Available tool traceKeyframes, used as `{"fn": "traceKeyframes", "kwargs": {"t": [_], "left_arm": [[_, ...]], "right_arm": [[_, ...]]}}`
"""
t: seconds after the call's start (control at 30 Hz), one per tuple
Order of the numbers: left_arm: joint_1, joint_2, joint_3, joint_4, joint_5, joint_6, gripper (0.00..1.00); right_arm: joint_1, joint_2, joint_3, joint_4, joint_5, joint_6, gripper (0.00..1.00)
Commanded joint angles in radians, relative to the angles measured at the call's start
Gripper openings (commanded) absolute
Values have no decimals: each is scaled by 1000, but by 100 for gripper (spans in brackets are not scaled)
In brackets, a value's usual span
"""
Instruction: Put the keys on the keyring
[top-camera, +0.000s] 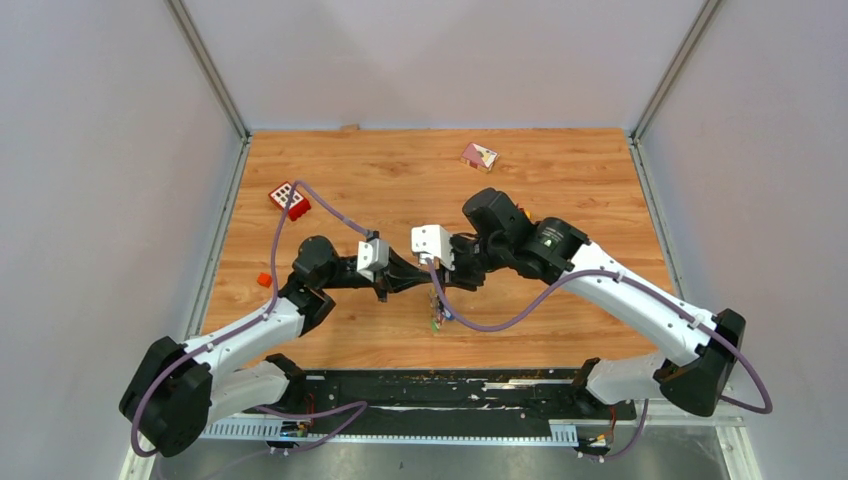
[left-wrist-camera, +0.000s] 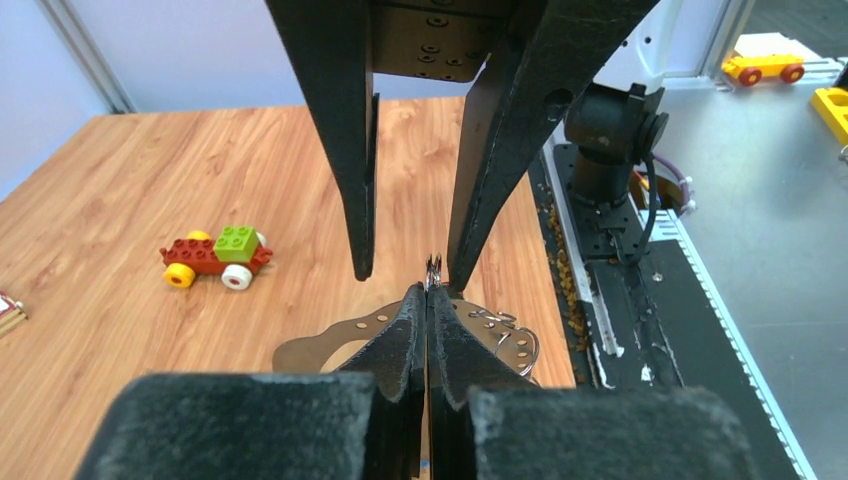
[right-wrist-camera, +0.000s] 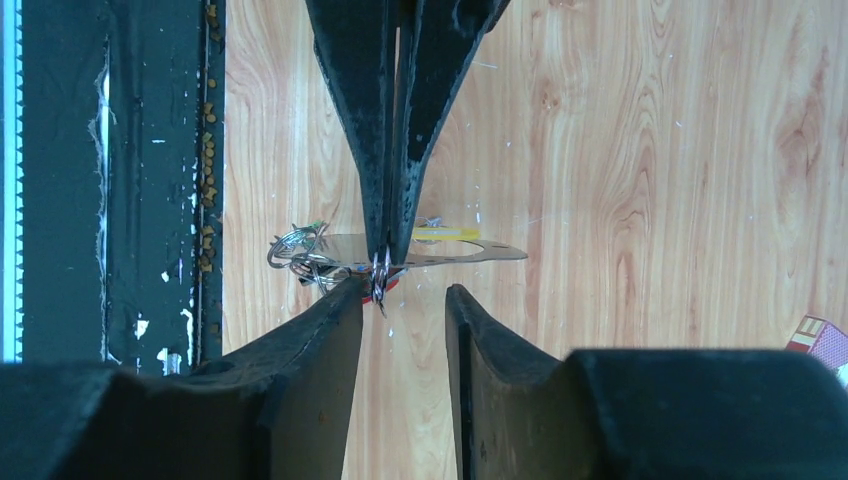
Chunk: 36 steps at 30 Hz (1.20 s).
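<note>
At the keyring (right-wrist-camera: 470, 250), we are clamping our left gripper's (left-wrist-camera: 428, 295) jaws fully closed on it while our right gripper's (right-wrist-camera: 405, 295) jaws are gaping partway, empty, just beside.

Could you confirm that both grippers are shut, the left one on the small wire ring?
Not quite: the right gripper is open, jaws apart, as the right wrist view shows. The left gripper is shut on the small wire ring.
</note>
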Motion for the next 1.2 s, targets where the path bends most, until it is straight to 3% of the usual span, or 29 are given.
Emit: {"fn": "traceKeyframes", "kwargs": {"t": [0.0, 0.47, 0.77, 1.0, 1.17], "left_arm": [[11, -21, -18, 233, 7, -112, 0], [13, -12, -25, 263, 17, -125, 0], [12, -17, -34, 300, 29, -143, 0], [12, -22, -37, 310, 31, -151, 0], [13, -23, -39, 294, 33, -134, 0]], "right_arm": [[-29, -78, -56, 96, -47, 18, 37], [-64, -116, -107, 132, -197, -1, 26], [-64, -87, -127, 153, -221, 0, 11], [-64, -81, -132, 163, -221, 4, 14], [-64, -109, -123, 155, -191, -2, 24]]}}
